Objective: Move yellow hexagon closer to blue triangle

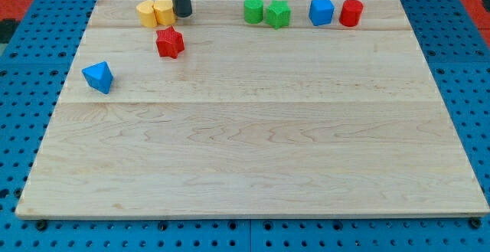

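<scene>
**Tip parked beside yellow pair at board's top edge**

Camera view, the only one we have. Wooden board point(253, 160) fills most of it, sitting on a blue pegboard surface point(23, 114). Our tool is a plain dark rod with no jaws, so there is no spread or pinch state to report; it holds nothing. My tip point(182, 14) is down on the board near the view's top, just to the right of the yellow hexagon point(164, 11), touching or nearly so; we cannot tell which.

Two yellow blocks sit side by side and in contact: the hexagon on the right, an orange-yellow block point(146, 12) of unclear shape on its left. Red star point(170, 43) lies just below the pair, apart from both.

Blue triangle point(98, 76) sits near the board's left edge, well below and left of the yellow hexagon, with the red star to the right of the line between them.

Along the top edge further right: green cylinder point(253, 10) touching a green block point(278, 14) of unclear shape, then a blue block point(321, 11), then a red cylinder point(351, 12) just beside it. All are well apart from my tip.
</scene>
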Available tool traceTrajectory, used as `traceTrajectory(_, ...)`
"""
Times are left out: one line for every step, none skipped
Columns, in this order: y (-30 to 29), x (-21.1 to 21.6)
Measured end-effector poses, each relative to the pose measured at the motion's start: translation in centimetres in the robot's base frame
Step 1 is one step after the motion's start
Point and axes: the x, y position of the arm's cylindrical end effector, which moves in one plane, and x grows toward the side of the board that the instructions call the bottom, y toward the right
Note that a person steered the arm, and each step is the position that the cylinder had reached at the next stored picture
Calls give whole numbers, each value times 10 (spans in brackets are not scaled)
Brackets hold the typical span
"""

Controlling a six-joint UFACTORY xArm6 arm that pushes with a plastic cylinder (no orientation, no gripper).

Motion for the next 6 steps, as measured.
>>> traceTrajectory(0,-12)
traceTrajectory(0,-12)
traceTrajectory(-45,-7)
traceTrajectory(-75,10)
traceTrajectory(-81,49)
traceTrajectory(-72,73)
